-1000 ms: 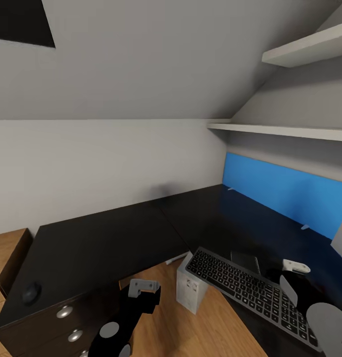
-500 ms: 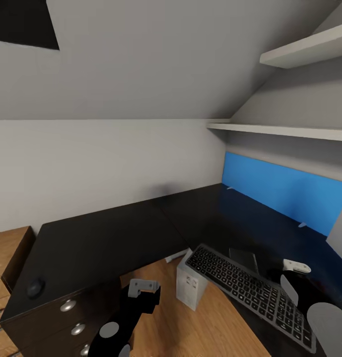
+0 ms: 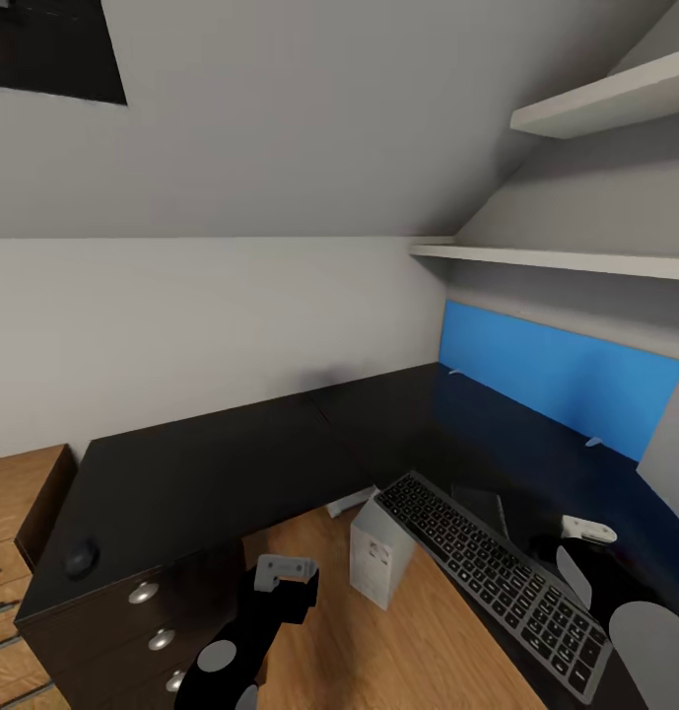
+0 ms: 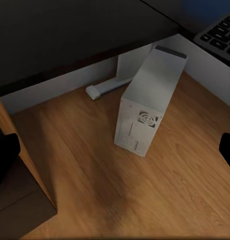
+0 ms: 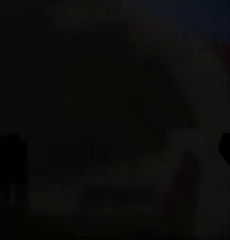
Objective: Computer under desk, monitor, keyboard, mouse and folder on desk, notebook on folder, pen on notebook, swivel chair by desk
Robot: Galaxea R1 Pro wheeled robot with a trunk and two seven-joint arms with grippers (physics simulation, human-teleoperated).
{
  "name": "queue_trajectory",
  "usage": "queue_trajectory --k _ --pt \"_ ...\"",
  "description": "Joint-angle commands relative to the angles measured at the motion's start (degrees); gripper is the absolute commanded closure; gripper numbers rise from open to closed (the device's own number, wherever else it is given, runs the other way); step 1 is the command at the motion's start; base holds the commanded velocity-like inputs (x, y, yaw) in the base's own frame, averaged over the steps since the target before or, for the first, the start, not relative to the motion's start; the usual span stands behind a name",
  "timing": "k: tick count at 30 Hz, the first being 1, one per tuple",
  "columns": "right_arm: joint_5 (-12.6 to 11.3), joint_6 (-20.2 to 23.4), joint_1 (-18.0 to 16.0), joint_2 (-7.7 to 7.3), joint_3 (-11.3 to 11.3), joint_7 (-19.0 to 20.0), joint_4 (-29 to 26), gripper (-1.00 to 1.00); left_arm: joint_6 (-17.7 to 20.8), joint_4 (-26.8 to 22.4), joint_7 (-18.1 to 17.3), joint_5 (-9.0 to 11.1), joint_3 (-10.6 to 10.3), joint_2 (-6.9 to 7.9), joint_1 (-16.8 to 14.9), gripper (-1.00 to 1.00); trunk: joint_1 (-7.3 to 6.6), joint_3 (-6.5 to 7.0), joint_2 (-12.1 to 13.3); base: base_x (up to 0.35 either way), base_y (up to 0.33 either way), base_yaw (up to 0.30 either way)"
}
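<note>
Head view: long black L-shaped desk [image 3: 231,463] wrapping the corner under a sloped ceiling; slim dark keyboard [image 3: 492,577] lying on its right wing near the front edge, with a thin dark notebook [image 3: 482,505] just behind it; small black mouse [image 3: 80,559] at the far left end of the top, above drawers with round silver knobs [image 3: 143,593]; white computer [image 3: 375,564] standing on the wooden floor [image 3: 398,651] under the desk's inner corner; blue wall panel [image 3: 556,380] behind the right wing, white shelves [image 3: 566,260] above; left arm [image 3: 250,621] low at centre, right arm [image 3: 615,602] over the right wing.

Left wrist view: computer [image 4: 147,102] upright on the floor, vent grille facing out, white desk leg [image 4: 107,85] behind it; dark fingertips [image 4: 4,155] at opposite edges, jaws wide apart, holding nothing.

Right wrist view: near-black picture; dark fingertips [image 5: 7,150] faint at either edge, jaws seemingly apart.
</note>
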Motion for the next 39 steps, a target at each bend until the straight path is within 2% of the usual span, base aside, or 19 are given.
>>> queue_trajectory --k 1,18,39 --pt "-0.5 0.6 0.0 0.01 0.1 -0.2 0.3 -1.00 0.2 -0.1 0.5 0.6 -0.1 0.02 0.0 -1.00 0.00 -0.08 0.0 -0.021 0.000 0.000" --pt "-0.4 0.5 0.0 0.13 0.4 -0.2 0.3 -1.00 0.2 -0.1 0.5 0.7 -0.1 0.02 0.0 -1.00 0.00 -0.08 0.0 -0.133 0.039 0.000" --pt "-0.4 0.3 0.0 0.22 0.5 -0.1 0.3 -1.00 0.2 -0.1 0.5 0.7 -0.1 0.02 0.0 -1.00 0.00 -0.08 0.0 -0.071 0.060 0.000"
